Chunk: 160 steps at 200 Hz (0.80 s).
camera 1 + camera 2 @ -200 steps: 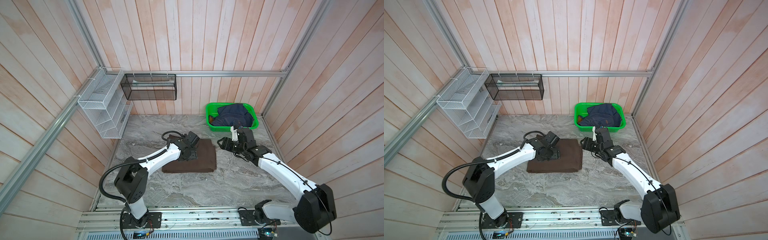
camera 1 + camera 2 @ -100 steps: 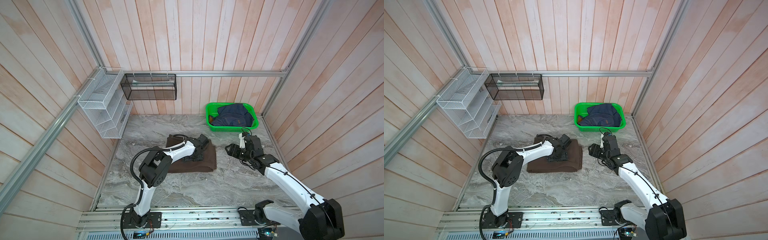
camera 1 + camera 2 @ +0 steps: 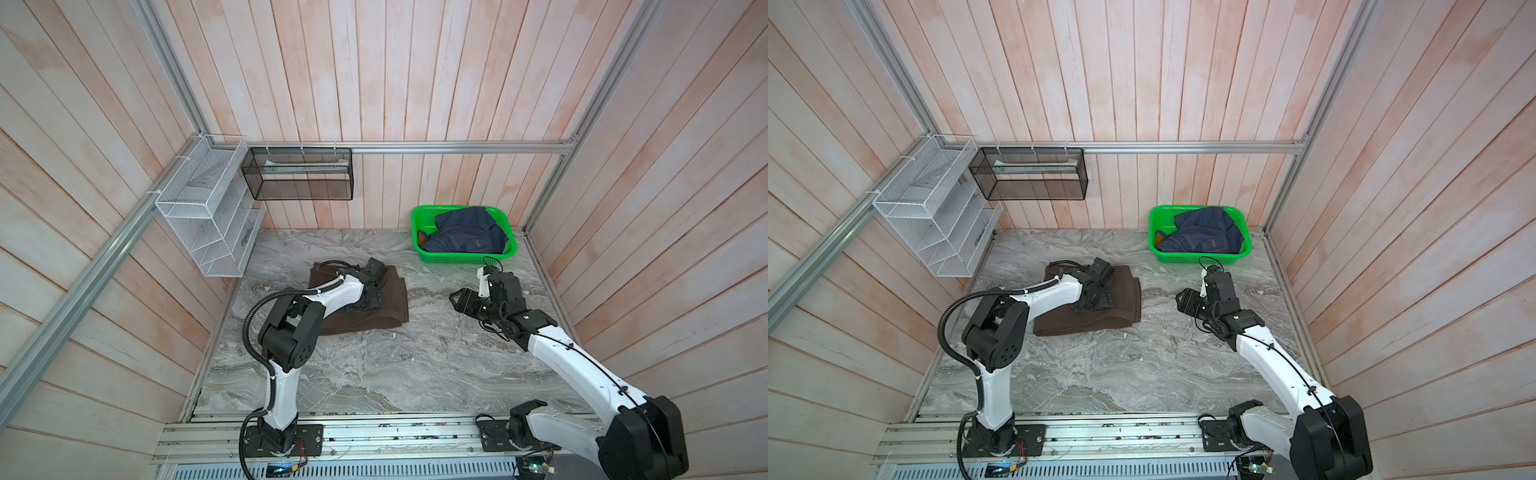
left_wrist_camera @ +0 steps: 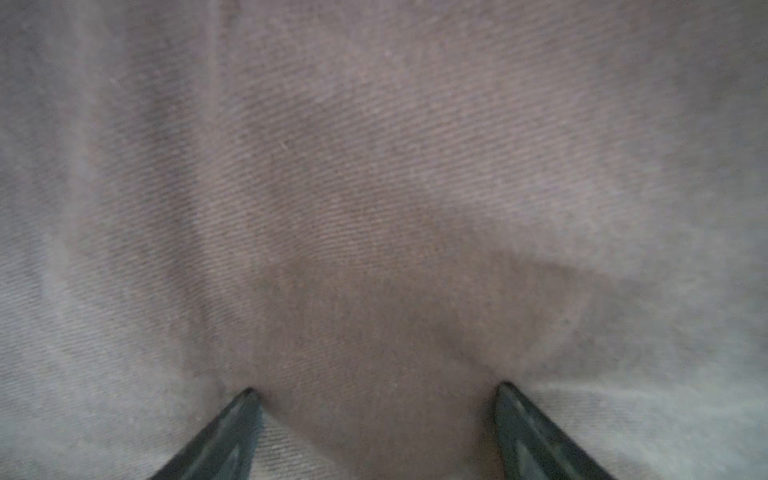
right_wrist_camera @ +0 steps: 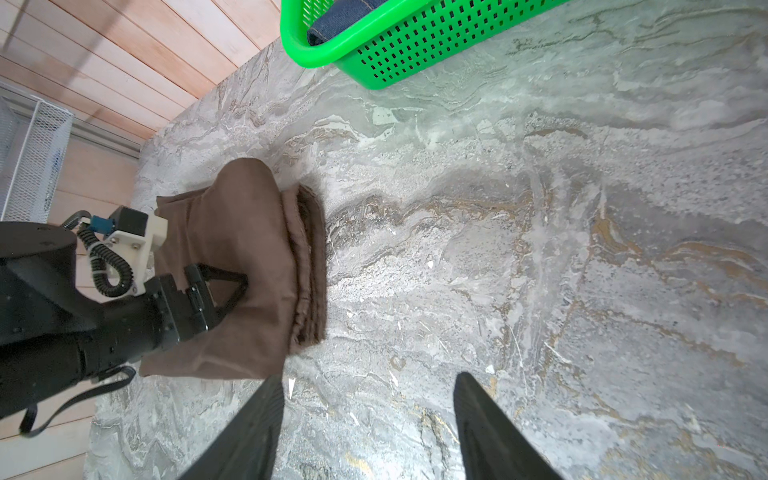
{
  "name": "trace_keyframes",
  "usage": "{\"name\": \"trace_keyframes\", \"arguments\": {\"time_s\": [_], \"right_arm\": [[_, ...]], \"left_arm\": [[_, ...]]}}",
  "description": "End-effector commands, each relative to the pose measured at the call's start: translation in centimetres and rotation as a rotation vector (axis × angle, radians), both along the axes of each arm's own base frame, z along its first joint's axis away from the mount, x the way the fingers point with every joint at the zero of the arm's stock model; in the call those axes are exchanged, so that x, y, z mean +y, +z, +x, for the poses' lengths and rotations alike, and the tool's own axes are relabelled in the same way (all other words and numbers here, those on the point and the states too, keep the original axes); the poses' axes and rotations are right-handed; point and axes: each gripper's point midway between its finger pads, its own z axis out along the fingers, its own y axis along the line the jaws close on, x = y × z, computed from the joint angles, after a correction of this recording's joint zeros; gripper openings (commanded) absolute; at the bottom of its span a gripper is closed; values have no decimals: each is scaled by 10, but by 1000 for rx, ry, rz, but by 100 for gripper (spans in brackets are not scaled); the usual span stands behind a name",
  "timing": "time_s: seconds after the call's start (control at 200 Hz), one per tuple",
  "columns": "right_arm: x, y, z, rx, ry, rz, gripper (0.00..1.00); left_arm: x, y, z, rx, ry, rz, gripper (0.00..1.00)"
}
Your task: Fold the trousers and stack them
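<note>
Brown folded trousers (image 3: 392,299) lie left of the middle of the marble table (image 3: 374,374). The left gripper (image 4: 374,388) sits right on top of them, fingers spread, tips touching the cloth. The right gripper (image 5: 372,376) hangs over bare marble, well apart from the trousers, fingers spread around nothing. A green basket (image 3: 457,259) holding a blue denim garment (image 3: 465,232) is at the back right.

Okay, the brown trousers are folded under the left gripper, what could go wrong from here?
1. The open left gripper sits low over the trousers; lifting off might snag the top layer and undo the fold.
2. The layered edge facing the right gripper looks loose; a nudge could splay it.
</note>
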Motion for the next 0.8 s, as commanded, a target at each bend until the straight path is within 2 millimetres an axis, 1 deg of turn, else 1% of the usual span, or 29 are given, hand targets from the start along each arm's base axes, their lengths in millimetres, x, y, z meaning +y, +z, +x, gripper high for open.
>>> {"name": "trace_keyframes", "arguments": {"time_s": [0.0, 0.135, 0.165, 0.205, 0.26, 0.33, 0.395, 0.475, 0.575, 0.635, 0.725, 0.795], "right_arm": [[2, -5, 1, 15, -1, 25, 66], [5, -4, 2, 16, 2, 40, 66], [5, -3, 2, 15, 2, 41, 66], [5, -3, 2, 15, 3, 41, 66], [4, -3, 3, 17, -1, 39, 66], [4, -2, 3, 18, 0, 36, 66], [4, -3, 3, 17, -4, 40, 66], [6, -4, 4, 18, -2, 45, 66], [8, -8, 5, 32, 5, 45, 66], [9, -10, 6, 38, 8, 44, 66], [10, -14, 7, 48, 10, 43, 66], [11, -14, 8, 49, 16, 41, 66]], "left_arm": [[57, -47, -14, 137, -65, 196, 90], [80, -48, 14, 135, -83, 207, 90], [82, -49, 19, 136, -96, 188, 84], [83, -47, 28, 124, -103, 160, 83], [86, -40, 37, 114, -116, 168, 85], [89, -25, 44, 106, -130, 206, 86], [89, -10, 50, 77, -134, 201, 87], [90, 10, 50, 62, -117, 200, 90], [95, 37, 40, 59, -66, 196, 93], [95, 50, 34, 52, -40, 176, 94], [96, 54, 22, 72, -9, 157, 95], [96, 45, 14, 100, 2, 140, 95]]}}
